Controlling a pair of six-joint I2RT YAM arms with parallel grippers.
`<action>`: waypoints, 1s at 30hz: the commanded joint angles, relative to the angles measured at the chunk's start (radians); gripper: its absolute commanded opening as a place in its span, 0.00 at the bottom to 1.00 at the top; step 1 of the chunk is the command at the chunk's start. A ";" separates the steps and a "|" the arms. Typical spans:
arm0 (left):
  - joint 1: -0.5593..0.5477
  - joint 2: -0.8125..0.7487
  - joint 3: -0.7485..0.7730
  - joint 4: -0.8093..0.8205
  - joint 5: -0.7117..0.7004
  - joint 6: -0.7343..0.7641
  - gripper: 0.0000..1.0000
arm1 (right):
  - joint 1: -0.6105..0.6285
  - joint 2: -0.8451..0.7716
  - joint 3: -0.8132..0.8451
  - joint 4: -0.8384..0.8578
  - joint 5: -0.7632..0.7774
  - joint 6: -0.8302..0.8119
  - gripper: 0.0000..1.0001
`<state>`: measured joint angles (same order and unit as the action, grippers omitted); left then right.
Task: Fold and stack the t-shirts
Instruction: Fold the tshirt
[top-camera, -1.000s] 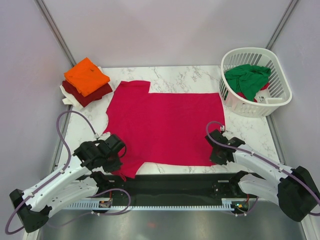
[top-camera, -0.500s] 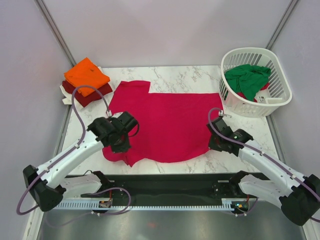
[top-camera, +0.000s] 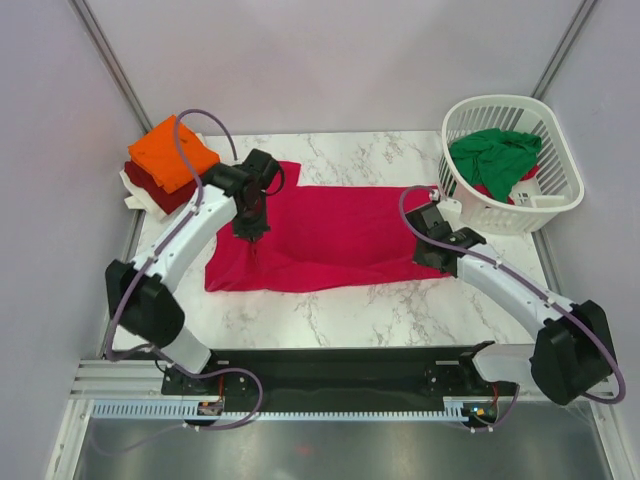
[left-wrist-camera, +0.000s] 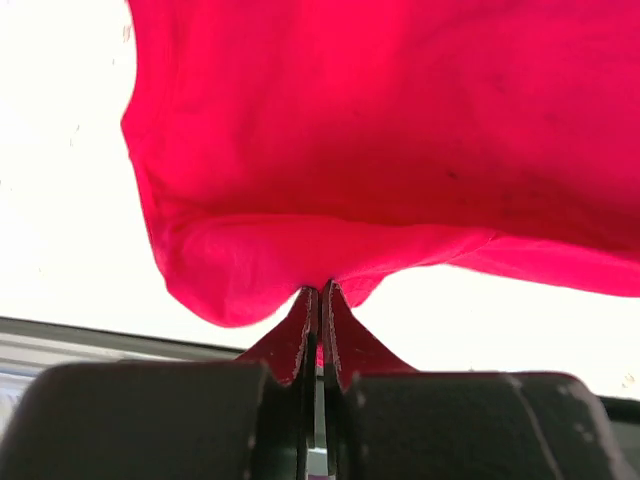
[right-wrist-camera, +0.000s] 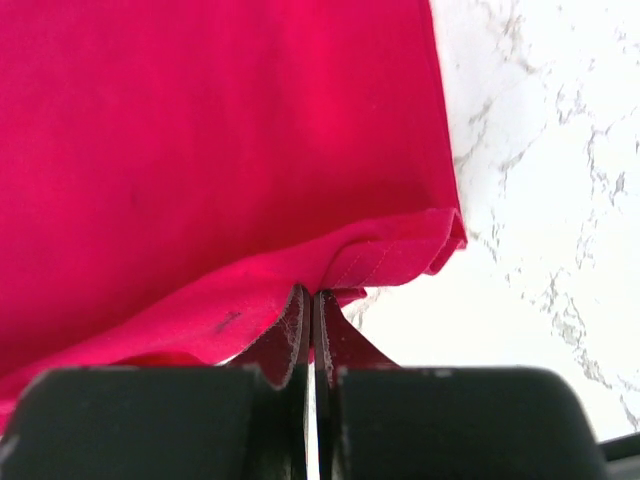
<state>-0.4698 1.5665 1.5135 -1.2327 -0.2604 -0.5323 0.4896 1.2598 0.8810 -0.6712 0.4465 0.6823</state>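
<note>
Surface (top-camera: 400, 310): white marble pattern; both arms reach out over it from the near edge.
Crimson t-shirt (top-camera: 330, 240): across the middle of the surface, closer to the far edge than the near one, long side running left to right, its near edge lifted by both grippers and being folded over. One sleeve points toward the far-left corner.
Left arm (top-camera: 190, 235): bent out along the left edge, wrist over the left part of the crimson t-shirt.
Left jaws: together, clamped on a small pinch of the crimson t-shirt (left-wrist-camera: 400, 130). In the wrist view the cloth bulges out in a rounded fold just beyond the tips.
Right arm (top-camera: 510, 285): stretched from the near-right corner, wrist at the shirt's right end, near the basket.
Right jaws: together, clamped on the crimson t-shirt (right-wrist-camera: 200, 130) at a stitched hem near its corner. Bare marble shows just to the right of the cloth.
Stack, far-left corner: orange t-shirt (top-camera: 165, 150) folded on top, dark red t-shirt (top-camera: 150, 182) under it, white t-shirt (top-camera: 135, 198) showing at the bottom edge. The stack is close to the crimson shirt's sleeve; I cannot tell whether they touch.
Basket (top-camera: 560, 190): white slatted plastic, far-right corner.
Green t-shirt (top-camera: 495, 155): crumpled inside the basket, with a bit of red cloth showing beneath it.
</note>
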 joint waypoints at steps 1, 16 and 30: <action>0.017 0.087 0.082 0.022 0.004 0.123 0.02 | -0.042 0.055 0.062 0.105 0.049 -0.030 0.00; 0.100 0.454 0.395 0.015 -0.154 0.258 0.02 | -0.155 0.299 0.153 0.160 0.024 -0.089 0.04; 0.129 0.672 0.623 -0.064 -0.387 0.212 0.74 | -0.178 0.302 0.288 0.153 0.087 -0.121 0.98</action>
<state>-0.3511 2.2837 2.0914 -1.2560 -0.5709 -0.2897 0.3138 1.6360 1.1130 -0.5297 0.4805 0.5850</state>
